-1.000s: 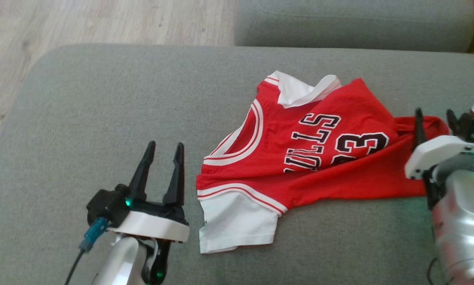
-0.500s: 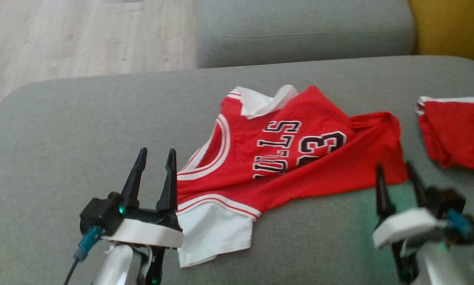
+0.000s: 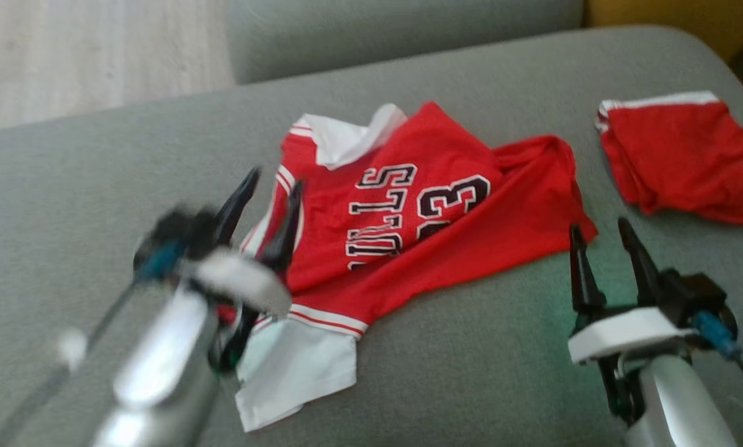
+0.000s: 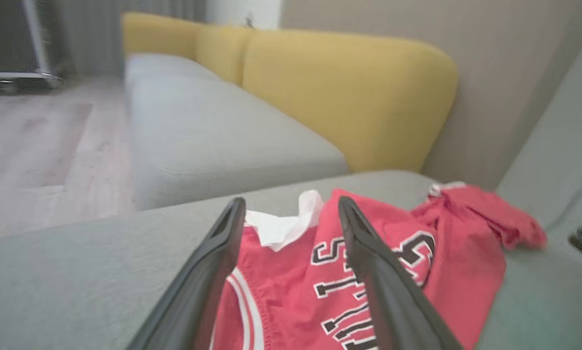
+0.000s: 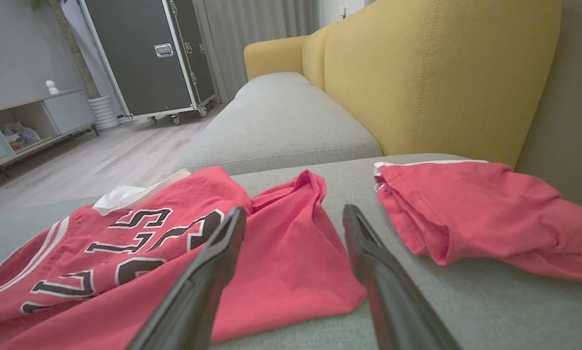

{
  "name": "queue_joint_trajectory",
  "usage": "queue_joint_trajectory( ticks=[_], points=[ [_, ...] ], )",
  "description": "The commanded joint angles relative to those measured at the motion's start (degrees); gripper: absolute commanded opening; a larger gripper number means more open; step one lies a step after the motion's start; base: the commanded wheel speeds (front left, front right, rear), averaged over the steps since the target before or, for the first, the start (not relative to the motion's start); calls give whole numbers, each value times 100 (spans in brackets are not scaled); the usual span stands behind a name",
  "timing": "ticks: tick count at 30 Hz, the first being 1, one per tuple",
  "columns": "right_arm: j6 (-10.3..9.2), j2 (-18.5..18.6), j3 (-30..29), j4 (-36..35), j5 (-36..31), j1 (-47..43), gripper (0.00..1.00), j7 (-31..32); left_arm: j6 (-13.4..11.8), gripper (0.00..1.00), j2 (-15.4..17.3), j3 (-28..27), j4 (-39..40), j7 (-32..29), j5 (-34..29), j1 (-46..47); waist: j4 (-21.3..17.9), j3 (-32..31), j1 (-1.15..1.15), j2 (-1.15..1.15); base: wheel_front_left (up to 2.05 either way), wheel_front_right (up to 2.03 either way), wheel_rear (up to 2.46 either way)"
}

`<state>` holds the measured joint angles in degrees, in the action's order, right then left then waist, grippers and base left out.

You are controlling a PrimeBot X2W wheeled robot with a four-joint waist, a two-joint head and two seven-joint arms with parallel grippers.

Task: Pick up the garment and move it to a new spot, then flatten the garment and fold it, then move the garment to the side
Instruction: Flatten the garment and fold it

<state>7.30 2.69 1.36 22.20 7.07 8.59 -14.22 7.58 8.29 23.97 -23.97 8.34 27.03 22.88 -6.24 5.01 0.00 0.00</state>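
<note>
The garment is a red jersey with white sleeves and black-and-white lettering, lying crumpled on the grey sofa cushion. My left gripper is blurred and open, over the jersey's left edge by its white-trimmed opening; I cannot tell if it touches the cloth. In the left wrist view the open fingers frame the jersey and its white sleeve. My right gripper stands open just in front of the jersey's right corner, holding nothing. The right wrist view has the jersey ahead and to the left of the gripper.
A second red piece of clothing with a white band lies bunched at the cushion's far right, also seen as red cloth. Another grey seat and a yellow backrest lie beyond. Wooden floor is at the upper left.
The head camera has swung right, bringing the second red piece into view. My left gripper has moved forward over the jersey's left edge. My right gripper has pulled back off the jersey's right end.
</note>
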Motion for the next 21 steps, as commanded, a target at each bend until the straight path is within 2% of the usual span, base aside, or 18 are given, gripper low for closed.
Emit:
queue_joint_trajectory(
  ticks=[1,6,10,15,21],
  points=[
    [19,20,173,-253,19,372,100,-77,-9,100,271,123,48,-351,125,699,-227,298,0,0,0,0,0],
    [19,20,258,-397,88,640,100,-77,-9,100,904,1184,-482,-1857,848,2059,-484,739,0,0,0,0,0],
    [19,20,394,-458,197,802,100,-77,-9,100,1374,1961,-730,-2713,1340,2811,-711,1031,0,0,0,0,0],
    [19,20,548,-508,338,910,100,-77,-9,100,1810,2787,-841,-3000,1788,3424,-921,1348,0,0,0,0,0],
    [19,19,649,-583,478,996,100,-77,-9,100,1999,3493,-1272,-2933,1944,3900,-1112,1604,0,0,0,0,0]
  ],
)
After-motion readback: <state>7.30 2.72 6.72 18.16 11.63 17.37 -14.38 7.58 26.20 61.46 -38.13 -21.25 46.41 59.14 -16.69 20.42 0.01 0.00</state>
